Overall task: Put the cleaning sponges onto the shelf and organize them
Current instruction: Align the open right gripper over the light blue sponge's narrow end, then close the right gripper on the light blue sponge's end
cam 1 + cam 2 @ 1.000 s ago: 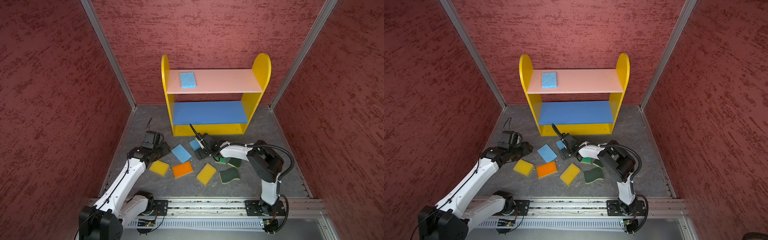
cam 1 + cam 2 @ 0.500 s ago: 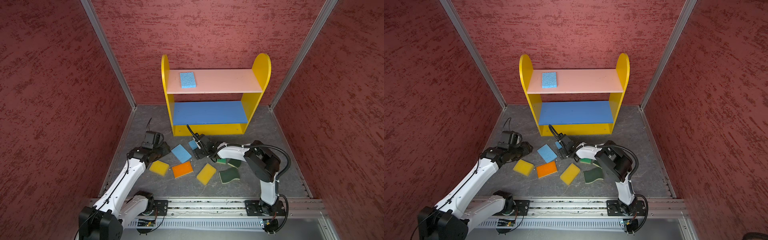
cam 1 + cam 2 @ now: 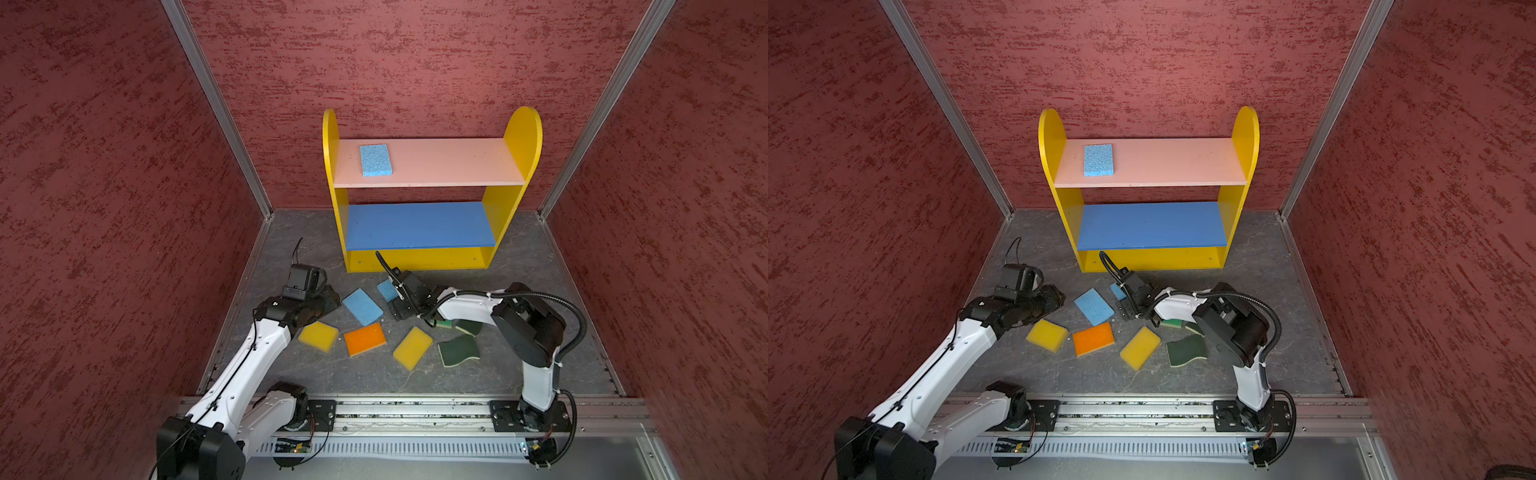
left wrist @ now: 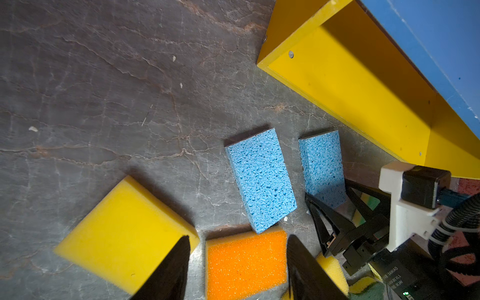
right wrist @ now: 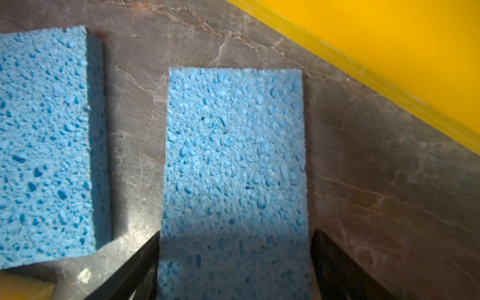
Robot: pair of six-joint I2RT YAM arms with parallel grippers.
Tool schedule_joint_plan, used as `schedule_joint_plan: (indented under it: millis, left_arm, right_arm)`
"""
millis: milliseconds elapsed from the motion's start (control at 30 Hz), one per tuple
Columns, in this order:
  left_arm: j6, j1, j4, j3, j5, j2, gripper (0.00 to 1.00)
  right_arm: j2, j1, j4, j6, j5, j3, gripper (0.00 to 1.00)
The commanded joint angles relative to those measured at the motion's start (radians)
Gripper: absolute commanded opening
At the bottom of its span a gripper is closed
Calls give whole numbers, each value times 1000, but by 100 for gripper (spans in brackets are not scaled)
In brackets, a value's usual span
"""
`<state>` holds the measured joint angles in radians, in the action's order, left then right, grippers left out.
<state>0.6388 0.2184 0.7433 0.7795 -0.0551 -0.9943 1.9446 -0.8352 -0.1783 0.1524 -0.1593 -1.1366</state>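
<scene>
A: Where is the right pincer?
B: It is low over the bench. It is spread, with one finger on each side of a blue sponge. This sponge lies flat, not squeezed, just in front of the shelf.
A: And the left pincer?
B: Also spread, holding nothing, near a yellow sponge. A second blue sponge lies on the pink top board, toward its left end.
</scene>
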Motion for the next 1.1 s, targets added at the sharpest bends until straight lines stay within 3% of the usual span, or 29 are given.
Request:
schedule_joint_plan:
  millis: [0, 700, 1067]
  left_arm:
    - [4, -7, 0, -9, -8, 13, 60]
    - [12, -7, -1, -2, -13, 3, 60]
    - [12, -7, -1, 1, -14, -1, 60]
  right_arm:
    - [28, -4, -147, -47, -8, 41, 87]
    - [29, -7, -136, -92, 67, 50, 89]
    - [29, -7, -140, -76, 84, 66, 79]
